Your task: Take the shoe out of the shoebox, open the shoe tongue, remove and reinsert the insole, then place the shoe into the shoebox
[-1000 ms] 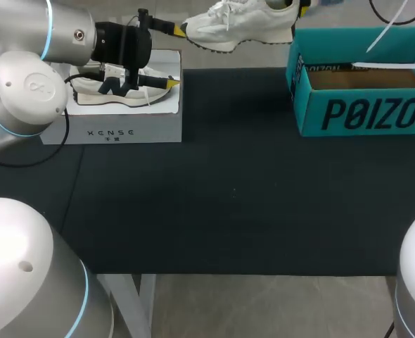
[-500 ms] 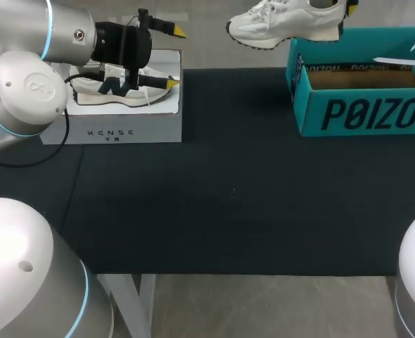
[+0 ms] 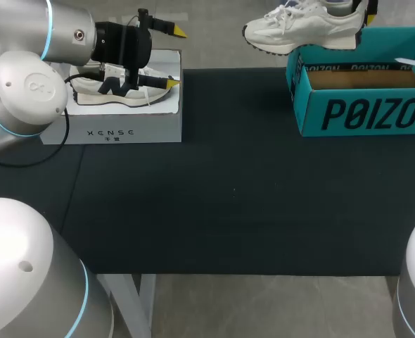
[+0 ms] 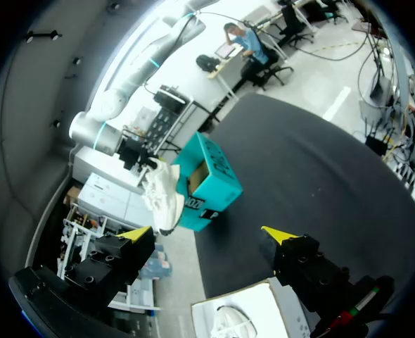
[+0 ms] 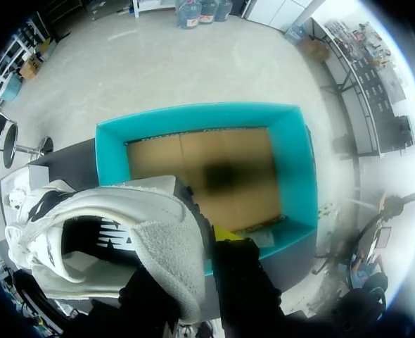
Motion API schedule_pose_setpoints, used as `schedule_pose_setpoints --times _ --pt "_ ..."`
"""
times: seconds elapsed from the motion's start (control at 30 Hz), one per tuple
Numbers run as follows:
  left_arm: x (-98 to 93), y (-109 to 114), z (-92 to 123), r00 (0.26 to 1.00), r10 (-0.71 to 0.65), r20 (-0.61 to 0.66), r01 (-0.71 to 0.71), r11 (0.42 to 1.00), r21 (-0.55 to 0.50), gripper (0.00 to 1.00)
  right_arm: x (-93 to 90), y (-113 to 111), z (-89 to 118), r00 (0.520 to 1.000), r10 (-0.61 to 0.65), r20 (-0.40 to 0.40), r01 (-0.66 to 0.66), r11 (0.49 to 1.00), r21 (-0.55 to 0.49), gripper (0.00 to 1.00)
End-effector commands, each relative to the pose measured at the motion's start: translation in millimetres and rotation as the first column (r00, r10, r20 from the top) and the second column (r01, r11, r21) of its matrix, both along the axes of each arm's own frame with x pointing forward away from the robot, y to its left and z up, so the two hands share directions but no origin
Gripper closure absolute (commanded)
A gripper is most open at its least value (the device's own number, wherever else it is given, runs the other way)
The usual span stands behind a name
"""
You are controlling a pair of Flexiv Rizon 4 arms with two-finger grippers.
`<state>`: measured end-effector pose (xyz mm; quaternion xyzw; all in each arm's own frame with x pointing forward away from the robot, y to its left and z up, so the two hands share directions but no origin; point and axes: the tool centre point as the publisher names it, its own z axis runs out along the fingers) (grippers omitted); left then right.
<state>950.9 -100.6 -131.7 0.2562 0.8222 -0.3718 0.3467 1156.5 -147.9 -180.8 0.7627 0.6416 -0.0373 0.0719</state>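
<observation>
I make out large dark block lettering along the teal shoebox's [image 3: 362, 113] front wall, with smaller print repeated inside its far wall. Well left of it, a white box [image 3: 116, 134] carries small spaced letters.

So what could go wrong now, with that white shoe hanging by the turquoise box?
The right gripper holds the shoe by its heel alone, so it might sag or slip out. Its toe pokes out past the end wall of the shoebox. If it were lowered from here, the sole would likely catch that rim or shove the shoebox aside.
</observation>
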Motion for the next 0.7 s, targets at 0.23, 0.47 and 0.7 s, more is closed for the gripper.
schedule_pose_setpoints --times 0.23,0.47,0.7 --pt "0.4 -0.7 0.2 1.000 0.001 -0.001 -0.001 1.000 0.004 0.00 -2.1 -0.2 1.8 1.000 -0.001 0.005 0.001 1.000 0.002 1.00" --pt "0.4 -0.7 0.2 1.000 0.001 -0.001 -0.001 1.000 0.004 0.00 -1.1 -45.0 -6.9 1.000 0.023 0.004 -0.023 0.999 -0.045 1.00" --pt "0.4 -0.7 0.2 1.000 0.001 -0.001 -0.001 1.000 0.004 0.00 1.4 -99.1 0.0 1.000 0.003 -0.015 -0.003 1.000 -0.005 1.00"
